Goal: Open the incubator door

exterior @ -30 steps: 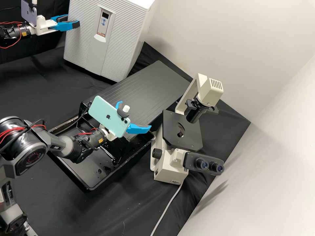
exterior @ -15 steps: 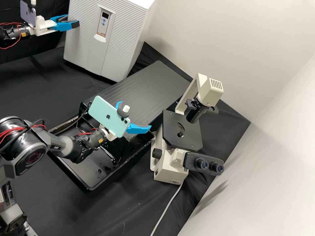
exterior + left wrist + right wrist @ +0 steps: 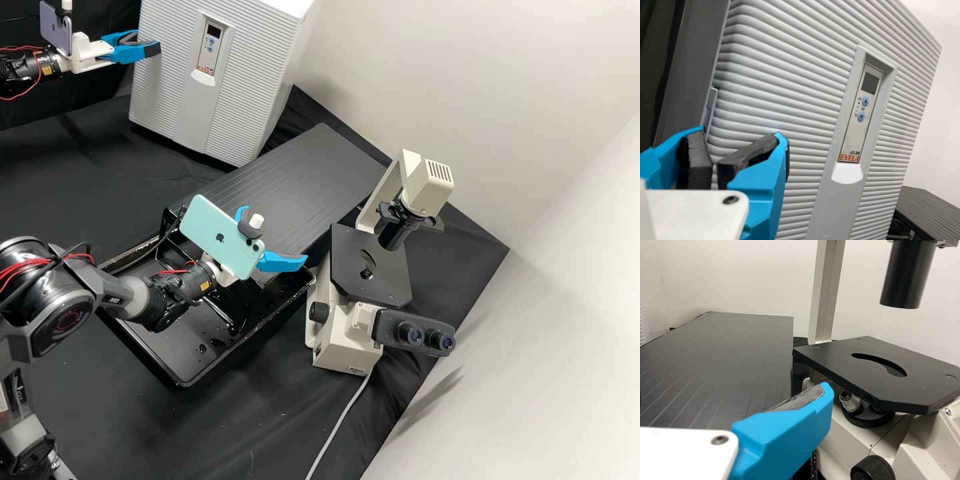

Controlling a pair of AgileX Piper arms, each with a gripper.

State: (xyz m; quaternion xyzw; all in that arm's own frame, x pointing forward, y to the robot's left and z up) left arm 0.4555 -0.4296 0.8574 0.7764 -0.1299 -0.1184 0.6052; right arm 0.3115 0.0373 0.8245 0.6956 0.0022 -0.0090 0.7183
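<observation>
The incubator (image 3: pixel 170 80) stands at the upper left of the high view, its ribbed white door closed. At the door's left edge is my left gripper (image 3: pixel 145 44), one finger in front of the door face and the other near the side. In the left wrist view the left gripper (image 3: pixel 740 136) stands open with a narrow gap between its pads, by a small raised lip (image 3: pixel 710 107) on the incubator (image 3: pixel 790 85); whether it touches is unclear. Over the black tray, my right gripper (image 3: pixel 272 241) is open and empty; one finger of the right gripper (image 3: pixel 827 390) shows in its wrist view.
A black tray (image 3: pixel 180 381) lies under the right arm, with a dark ribbed board (image 3: pixel 300 170) behind it. To its right stands a microscope (image 3: pixel 347 347), its stage (image 3: pixel 840 357) close to the right gripper. A pale wall (image 3: pixel 553 240) bounds the bench.
My left gripper has shifted very slightly left, away from the door face. The right arm and the incubator look unmoved.
</observation>
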